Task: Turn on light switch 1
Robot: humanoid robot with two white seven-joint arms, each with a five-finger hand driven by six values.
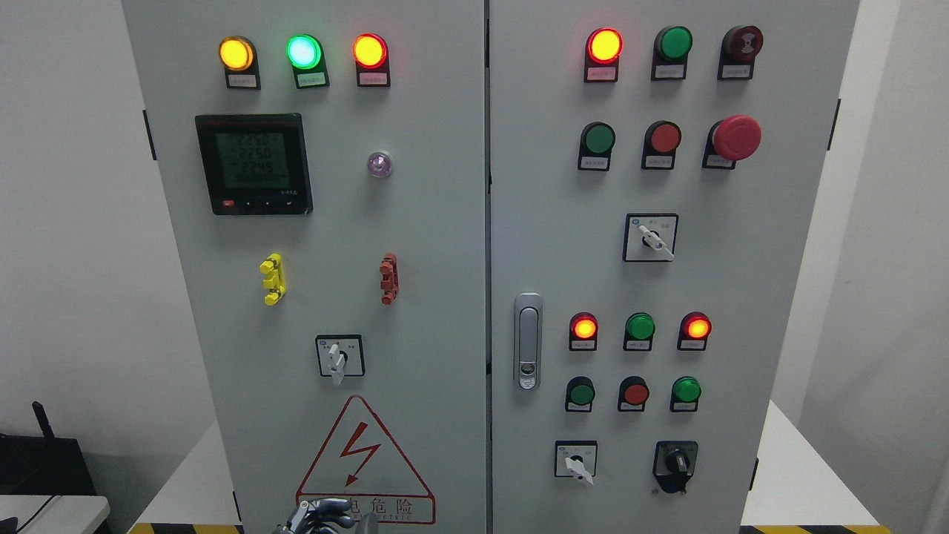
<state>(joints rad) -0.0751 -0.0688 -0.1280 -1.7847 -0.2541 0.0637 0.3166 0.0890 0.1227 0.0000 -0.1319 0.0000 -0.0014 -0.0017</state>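
I'm at the approach step: my left hand (319, 515) sits at the bottom edge under the warning triangle (363, 463), fingers seemingly loosely curled, holding nothing. Switch 1 is probably the rotary selector (339, 356) just above; next I raise and pinch its knob

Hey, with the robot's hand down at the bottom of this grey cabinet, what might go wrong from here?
1. The hand sits low by the red lightning warning triangle, far below most controls; a long reach may miss.
2. The small round buttons look alike and their labels are unreadable, so it may press the wrong one.
3. The big red mushroom button could get bumped.
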